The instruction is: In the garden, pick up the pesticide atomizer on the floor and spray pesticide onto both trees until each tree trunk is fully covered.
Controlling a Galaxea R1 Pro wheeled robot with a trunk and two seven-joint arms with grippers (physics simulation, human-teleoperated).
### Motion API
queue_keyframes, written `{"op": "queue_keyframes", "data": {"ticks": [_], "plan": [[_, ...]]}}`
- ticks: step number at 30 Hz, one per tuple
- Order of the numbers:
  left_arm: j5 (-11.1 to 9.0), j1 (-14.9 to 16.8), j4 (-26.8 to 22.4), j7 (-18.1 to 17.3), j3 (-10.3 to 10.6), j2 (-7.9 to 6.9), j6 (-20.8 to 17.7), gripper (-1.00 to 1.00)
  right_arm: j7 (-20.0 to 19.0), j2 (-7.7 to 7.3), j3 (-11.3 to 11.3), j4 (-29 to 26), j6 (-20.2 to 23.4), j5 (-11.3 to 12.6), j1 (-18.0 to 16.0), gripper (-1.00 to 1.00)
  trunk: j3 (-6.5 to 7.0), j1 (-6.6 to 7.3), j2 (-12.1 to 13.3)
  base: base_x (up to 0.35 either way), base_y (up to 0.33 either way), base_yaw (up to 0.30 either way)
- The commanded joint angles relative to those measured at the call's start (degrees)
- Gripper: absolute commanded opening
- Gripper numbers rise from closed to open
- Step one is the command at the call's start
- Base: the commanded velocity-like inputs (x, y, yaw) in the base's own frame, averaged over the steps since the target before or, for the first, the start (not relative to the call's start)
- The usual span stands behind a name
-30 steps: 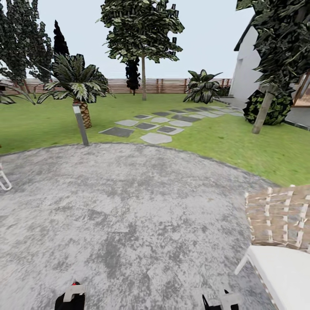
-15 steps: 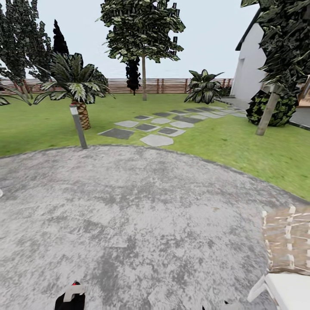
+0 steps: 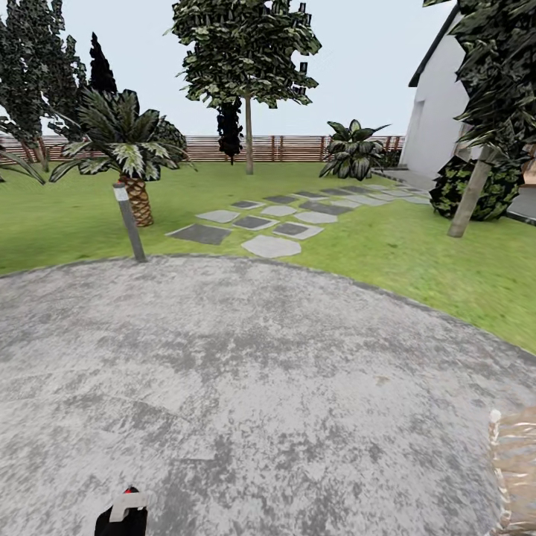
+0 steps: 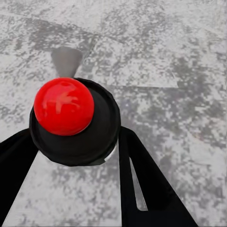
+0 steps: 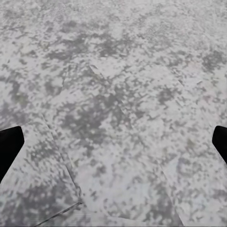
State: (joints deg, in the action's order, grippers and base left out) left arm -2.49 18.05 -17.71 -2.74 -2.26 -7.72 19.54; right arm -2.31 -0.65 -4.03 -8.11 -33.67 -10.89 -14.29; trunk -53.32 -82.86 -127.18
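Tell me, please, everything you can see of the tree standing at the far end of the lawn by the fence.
The tree stands upright at the far edge of the lawn, just in front of the brown slatted fence. Its trunk is slim, straight and pale, bare of branches low down. The crown is broad, dark green with paler mottling and blocky leaves, reaching to the top of the head view. A near-black narrow conifer stands right beside the trunk. Nothing else touches it.

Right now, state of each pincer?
Left pincer: shut on the atomizer, black body with a red cap.
Right pincer: open, holding nothing, over the grey paving.
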Motion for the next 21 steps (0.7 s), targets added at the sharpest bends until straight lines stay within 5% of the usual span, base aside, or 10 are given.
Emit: {"op": "queue_keyframes", "data": {"ticks": [1, 21], "plan": [[-0.26, 0.01, 0.04, -0.29, -0.21, 0.0, 0.15, -1.0, -0.24, 0.02, -0.45, 0.61, -0.18, -0.35, -0.03, 1.0, -0.05, -0.02, -0.02, 0.34, 0.0, 0.0], [-0.29, 0.03, 0.04, -0.28, -0.21, -0.01, 0.15, -1.0, -0.24, -0.05, -0.46, 3.45, -0.09, -0.36, -0.03, 1.0, -0.05, -0.02, -0.02, 0.34, 0.0, 0.0]]}}
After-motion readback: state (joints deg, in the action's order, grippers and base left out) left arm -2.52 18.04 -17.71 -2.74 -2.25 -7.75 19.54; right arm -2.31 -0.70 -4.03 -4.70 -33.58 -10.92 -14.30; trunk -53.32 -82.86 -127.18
